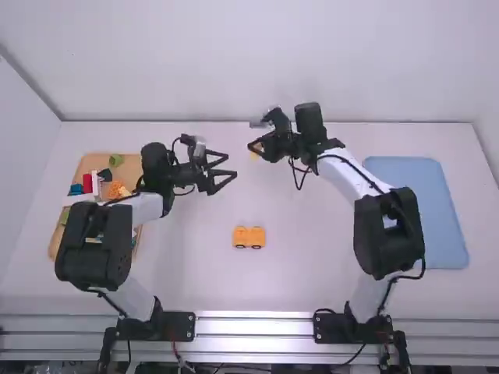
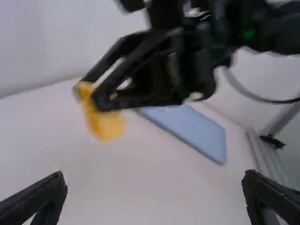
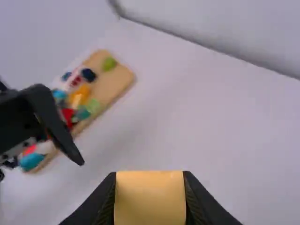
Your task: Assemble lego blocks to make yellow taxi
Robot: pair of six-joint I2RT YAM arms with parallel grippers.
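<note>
Yellow block [image 3: 150,199] — clamped by right gripper [image 1: 253,146] | left gripper [image 1: 231,165] — jaws apart | table [image 1: 195,273]: wheeled build [image 1: 249,236]

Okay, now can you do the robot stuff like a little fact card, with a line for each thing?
left gripper: open, over the table
right gripper: shut on a yellow block, held up off the table
taxi part: yellow, dark wheels, on the table between the arms
tray: wooden, at the left, with blocks in red, blue, green and more colors
mat: blue, flat, at the right
taxi done: doesn't look like it, one yellow block is still separate
</note>
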